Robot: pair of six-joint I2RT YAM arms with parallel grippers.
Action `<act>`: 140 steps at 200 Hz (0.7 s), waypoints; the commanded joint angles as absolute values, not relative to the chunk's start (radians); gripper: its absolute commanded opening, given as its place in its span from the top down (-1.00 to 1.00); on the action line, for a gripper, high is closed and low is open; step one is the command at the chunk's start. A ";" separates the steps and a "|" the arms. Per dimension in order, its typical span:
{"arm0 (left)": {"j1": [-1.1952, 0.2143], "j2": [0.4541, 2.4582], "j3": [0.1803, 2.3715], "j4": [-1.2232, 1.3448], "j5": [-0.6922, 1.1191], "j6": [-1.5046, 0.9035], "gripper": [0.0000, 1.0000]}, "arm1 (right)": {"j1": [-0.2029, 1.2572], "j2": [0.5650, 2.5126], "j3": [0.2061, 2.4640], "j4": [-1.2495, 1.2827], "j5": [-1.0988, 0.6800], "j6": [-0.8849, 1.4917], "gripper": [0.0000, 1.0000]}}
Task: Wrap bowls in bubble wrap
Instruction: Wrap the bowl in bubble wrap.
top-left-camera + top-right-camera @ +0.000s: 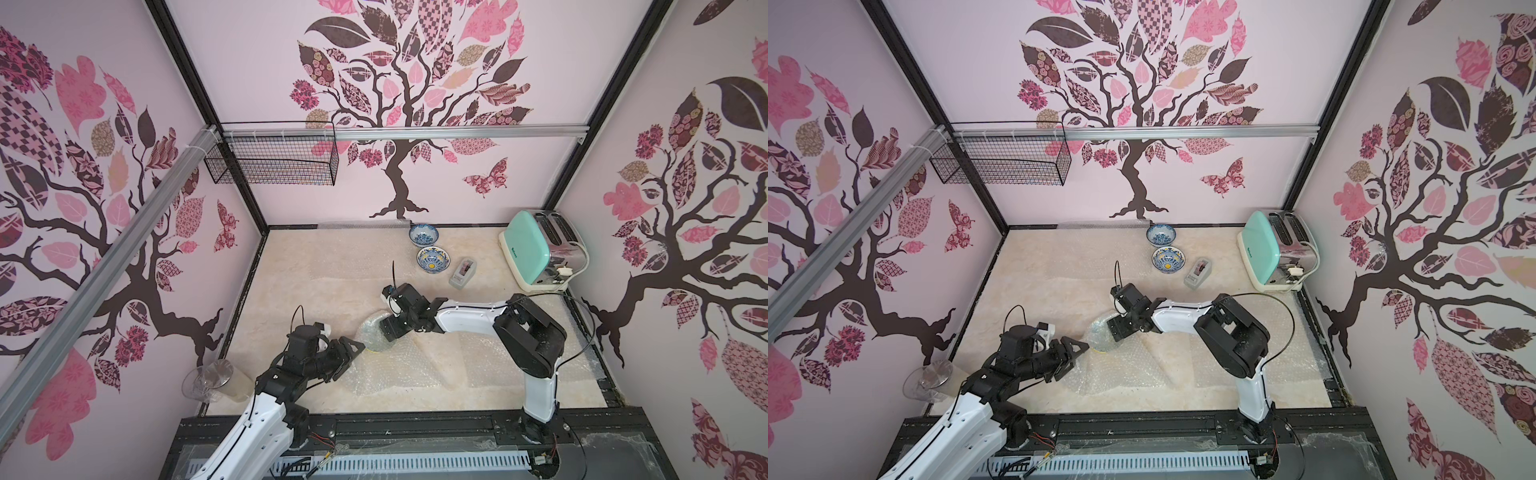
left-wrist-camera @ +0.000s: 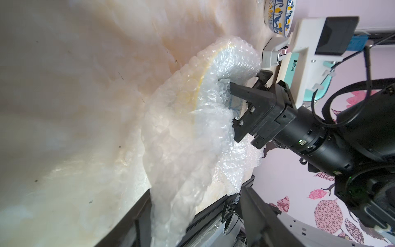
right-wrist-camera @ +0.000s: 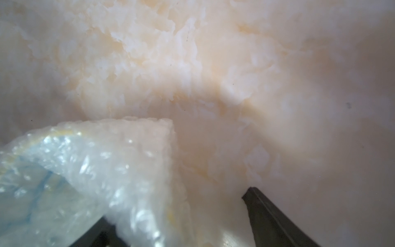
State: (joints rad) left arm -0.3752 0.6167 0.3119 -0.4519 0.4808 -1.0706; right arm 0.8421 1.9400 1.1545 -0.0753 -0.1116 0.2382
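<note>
A pale bowl (image 1: 370,330) with a yellow rim lies under bubble wrap (image 1: 415,365) near the table's middle front. My right gripper (image 1: 388,328) is open at the bowl's far side, one finger against the wrap (image 3: 53,171) and the other finger (image 3: 267,213) apart from it. On the bowl's near side my left gripper (image 1: 353,353) is open, and a hanging flap of wrap (image 2: 171,203) passes between its jaws. Two bare bowls stand at the back: a blue-and-white one (image 1: 424,235) and one with yellow accents (image 1: 433,258).
A tape dispenser (image 1: 463,272) sits right of the bare bowls. A mint toaster (image 1: 536,253) fills the back right corner. A glass (image 1: 208,380) stands at the front left. More bubble wrap (image 1: 361,226) lies by the back wall. A wire basket (image 1: 274,160) hangs above.
</note>
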 commanded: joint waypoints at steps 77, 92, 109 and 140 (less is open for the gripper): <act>-0.388 0.706 0.386 -0.390 0.504 -1.038 1.00 | 0.836 1.977 1.116 -0.178 -0.120 0.245 -0.66; -0.388 0.741 0.390 -0.301 0.521 -1.065 1.00 | 0.836 1.977 1.114 -0.178 -0.120 0.246 -0.66; -0.387 0.799 0.409 -0.210 0.527 -1.076 1.00 | 0.836 1.979 1.116 -0.178 -0.123 0.245 -0.66; -0.384 0.938 0.448 -0.104 0.516 -1.070 1.00 | 0.836 1.979 1.115 -0.177 -0.125 0.245 -0.66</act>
